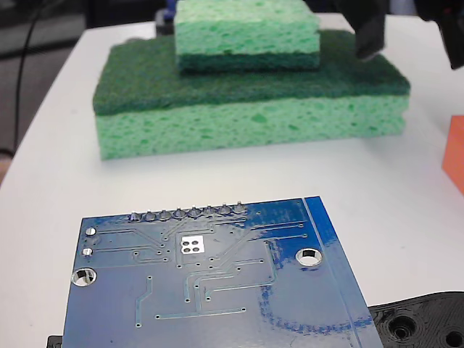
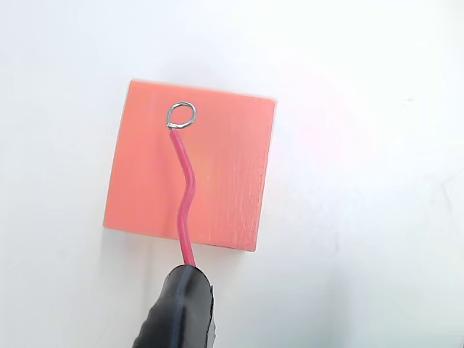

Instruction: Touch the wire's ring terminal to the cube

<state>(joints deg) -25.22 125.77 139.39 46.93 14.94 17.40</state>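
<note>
From the fixed view, only a dark gripper [image 1: 409, 32] showed at the top right, over the sponges [image 1: 246, 94]; an orange sliver of the cube [image 1: 455, 156] sat below it, and I couldn't tell how wide the fingers stood. Down the wrist view, the dark tip held the red wire [image 2: 185, 196], running up and away from it, long axis nearly straight ahead, the ring terminal [image 2: 181, 115] over the cube near its far edge, just left of centre. Contact wasn't certain; a slow, straight descent looked wisest.

Black claw [image 2: 181, 308] low in the wrist view, its tip closed about a thin red wire [image 2: 185, 196].
</note>
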